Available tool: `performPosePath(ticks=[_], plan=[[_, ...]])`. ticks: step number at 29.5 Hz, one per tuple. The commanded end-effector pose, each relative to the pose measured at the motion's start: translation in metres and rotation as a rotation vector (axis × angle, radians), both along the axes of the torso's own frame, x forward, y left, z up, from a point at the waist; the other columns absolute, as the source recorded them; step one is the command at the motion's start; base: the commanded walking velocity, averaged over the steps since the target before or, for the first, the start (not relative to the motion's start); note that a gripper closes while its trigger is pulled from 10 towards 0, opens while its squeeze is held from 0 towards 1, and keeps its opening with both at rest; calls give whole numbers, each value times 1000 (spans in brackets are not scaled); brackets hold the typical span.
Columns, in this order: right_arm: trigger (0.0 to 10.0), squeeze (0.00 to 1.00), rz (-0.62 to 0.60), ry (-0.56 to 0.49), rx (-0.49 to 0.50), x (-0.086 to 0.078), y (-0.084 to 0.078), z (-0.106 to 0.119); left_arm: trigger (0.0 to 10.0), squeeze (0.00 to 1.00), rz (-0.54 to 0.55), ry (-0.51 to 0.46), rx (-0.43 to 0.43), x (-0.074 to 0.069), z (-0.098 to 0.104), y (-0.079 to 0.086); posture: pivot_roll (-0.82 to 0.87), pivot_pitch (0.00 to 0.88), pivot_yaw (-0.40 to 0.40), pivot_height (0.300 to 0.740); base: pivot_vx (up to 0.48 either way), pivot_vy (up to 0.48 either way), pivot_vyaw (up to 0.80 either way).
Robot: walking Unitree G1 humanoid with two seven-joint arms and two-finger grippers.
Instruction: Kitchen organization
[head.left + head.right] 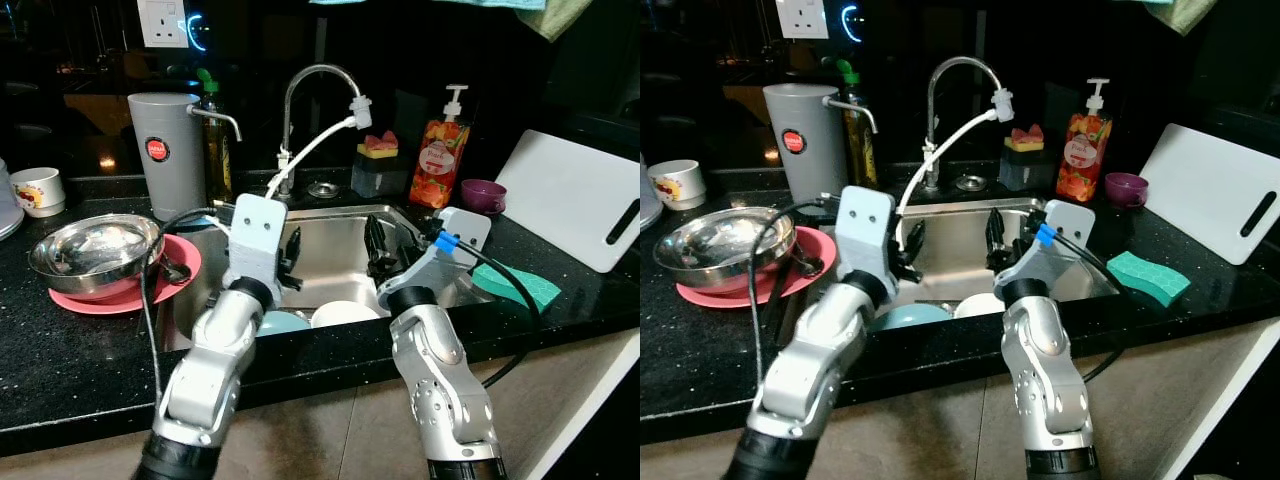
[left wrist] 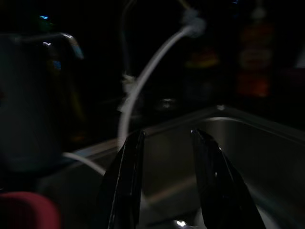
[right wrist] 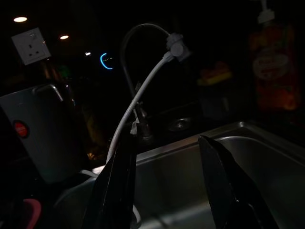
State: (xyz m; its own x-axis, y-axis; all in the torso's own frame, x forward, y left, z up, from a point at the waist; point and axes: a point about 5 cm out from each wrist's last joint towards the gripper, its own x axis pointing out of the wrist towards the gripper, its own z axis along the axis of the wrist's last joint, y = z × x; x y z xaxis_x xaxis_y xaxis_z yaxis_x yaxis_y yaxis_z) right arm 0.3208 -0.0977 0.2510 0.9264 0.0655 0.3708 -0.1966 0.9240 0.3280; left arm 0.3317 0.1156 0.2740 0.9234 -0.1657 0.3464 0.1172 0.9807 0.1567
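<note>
Both arms reach over the steel sink (image 1: 335, 222). My left gripper (image 1: 291, 260) hangs above the sink's left part, open, with nothing between its fingers (image 2: 125, 176). Over the sink's right part my right gripper (image 1: 388, 247) is also open and holds nothing. A light blue bowl (image 1: 285, 322) and a white bowl (image 1: 345, 313) lie in the sink at its near edge, partly hidden by my arms. On the counter to the left, a steel bowl (image 1: 95, 250) sits on a pink plate (image 1: 183, 272).
The tap (image 1: 318, 90) with a white hose rises behind the sink. A grey jug (image 1: 167, 155), a mug (image 1: 38, 190), a soap bottle (image 1: 441, 160), a purple cup (image 1: 483, 194), a green sponge (image 1: 522, 286) and a white cutting board (image 1: 575, 195) stand around on the black counter.
</note>
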Motion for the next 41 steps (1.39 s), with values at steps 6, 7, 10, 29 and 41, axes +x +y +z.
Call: performPosePath(ticks=[6, 7, 10, 29, 41], plan=[[10000, 0, -21, -19, -23, -1, -5, 1, 10000, 0, 152, 34, 117, 7, 20, 53, 108, 0, -41, 740, 0, 0, 0], [10000, 0, -21, -19, -23, -1, -5, 1, 10000, 0, 152, 34, 117, 7, 20, 53, 108, 0, -41, 740, 0, 0, 0], [10000, 0, -38, -32, -39, 0, -9, 4, 10000, 0, 98, 51, 220, 3, 25, 62, 108, 0, -43, 740, 0, 0, 0], [10000, 0, -119, -110, -103, 1, -34, 21, 10000, 0, -170, 81, 740, -38, 60, 123, 110, 0, -8, 740, 0, 0, 0], [10000, 0, -31, -147, -116, -3, -26, 27, 10000, 0, 3, 393, 691, -18, 7, 191, 112, 0, -14, 740, 0, 0, 0]])
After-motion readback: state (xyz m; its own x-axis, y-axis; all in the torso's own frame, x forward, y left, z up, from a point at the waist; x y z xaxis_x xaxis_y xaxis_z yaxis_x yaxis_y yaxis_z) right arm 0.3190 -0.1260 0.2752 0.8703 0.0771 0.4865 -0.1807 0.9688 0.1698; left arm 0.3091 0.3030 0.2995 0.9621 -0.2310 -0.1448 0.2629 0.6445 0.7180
